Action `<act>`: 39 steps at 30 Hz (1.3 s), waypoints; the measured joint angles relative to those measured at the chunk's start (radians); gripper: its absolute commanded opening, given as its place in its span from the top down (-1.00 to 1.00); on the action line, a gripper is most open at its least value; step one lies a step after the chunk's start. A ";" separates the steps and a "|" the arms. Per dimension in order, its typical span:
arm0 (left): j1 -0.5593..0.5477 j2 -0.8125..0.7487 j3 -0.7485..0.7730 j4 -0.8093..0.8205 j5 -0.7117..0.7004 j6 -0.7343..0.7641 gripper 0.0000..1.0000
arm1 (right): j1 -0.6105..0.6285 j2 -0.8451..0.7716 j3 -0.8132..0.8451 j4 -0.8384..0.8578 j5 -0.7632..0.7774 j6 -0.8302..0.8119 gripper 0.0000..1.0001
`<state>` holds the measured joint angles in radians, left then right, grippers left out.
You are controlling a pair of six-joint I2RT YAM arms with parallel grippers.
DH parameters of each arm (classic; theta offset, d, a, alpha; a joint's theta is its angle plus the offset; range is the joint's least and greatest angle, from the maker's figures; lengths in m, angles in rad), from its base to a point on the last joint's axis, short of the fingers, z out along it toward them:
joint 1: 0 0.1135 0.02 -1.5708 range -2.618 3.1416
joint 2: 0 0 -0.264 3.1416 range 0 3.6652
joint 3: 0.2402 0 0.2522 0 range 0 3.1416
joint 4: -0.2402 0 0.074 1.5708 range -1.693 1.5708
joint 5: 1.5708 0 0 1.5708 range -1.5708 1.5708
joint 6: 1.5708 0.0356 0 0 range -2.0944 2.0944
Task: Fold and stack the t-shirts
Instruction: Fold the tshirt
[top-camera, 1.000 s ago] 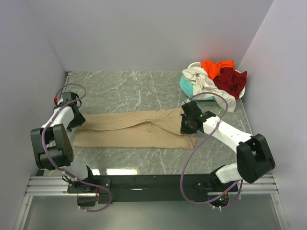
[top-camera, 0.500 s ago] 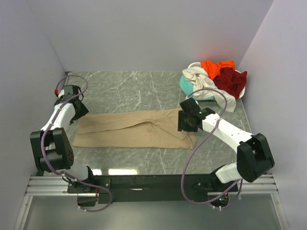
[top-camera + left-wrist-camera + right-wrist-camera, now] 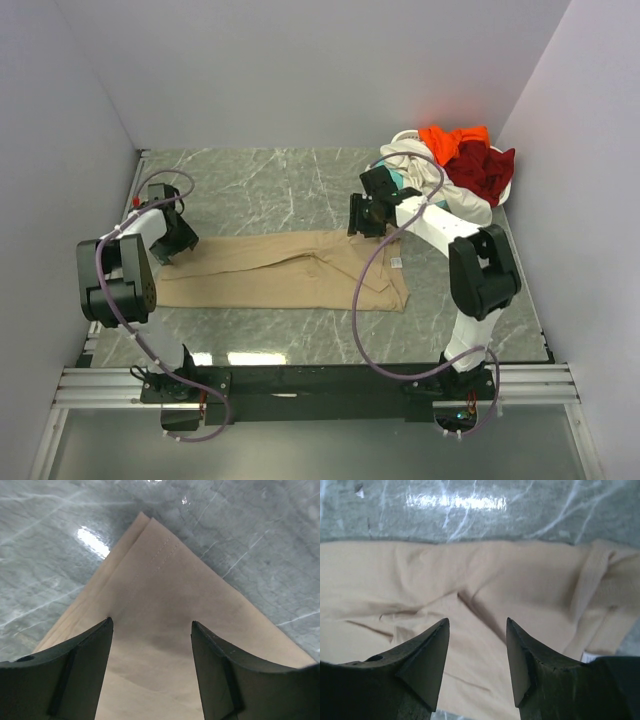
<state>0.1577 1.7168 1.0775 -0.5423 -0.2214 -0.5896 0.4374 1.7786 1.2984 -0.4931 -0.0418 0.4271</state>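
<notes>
The large tan t-shirt [image 3: 280,270] lies folded into a long strip across the middle of the table. My left gripper [image 3: 178,241] hovers open over its left end; the left wrist view shows the shirt's pointed corner [image 3: 165,585] beyond the empty left gripper [image 3: 151,622]. My right gripper [image 3: 359,218] stands open above the strip's right end. In the right wrist view the right gripper [image 3: 477,621] holds nothing, with wrinkled tan cloth [image 3: 520,575] under it. At the back right lies a pile: cream-white t-shirt [image 3: 425,170], orange t-shirt [image 3: 452,140], dark red t-shirt [image 3: 485,168], with a sliver of teal laundry basket showing.
The grey-green marble table [image 3: 270,190] is closed in by walls on the left, back and right. A white tag [image 3: 396,263] shows on the tan shirt's right end. Purple cables loop off both arms, the right one hanging over the shirt's right end.
My right gripper has opened, letting go of the tan shirt's right end, and has moved back and left. My left gripper has opened a little wider and shifted right over the shirt's left end.
</notes>
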 measured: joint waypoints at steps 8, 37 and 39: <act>0.000 0.031 0.000 0.011 0.016 -0.002 -0.39 | -0.009 0.121 0.053 0.007 -0.059 -0.029 -0.09; 0.000 0.049 0.012 0.019 0.014 0.002 -0.40 | -0.006 0.179 0.054 0.010 -0.187 -0.079 0.75; 0.000 0.049 0.010 0.024 0.014 0.002 -0.40 | -0.005 0.179 0.051 0.012 -0.198 -0.079 0.88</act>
<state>0.1577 1.7657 1.0874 -0.5186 -0.2073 -0.5877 0.4324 1.9579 1.3491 -0.4812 -0.2398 0.3477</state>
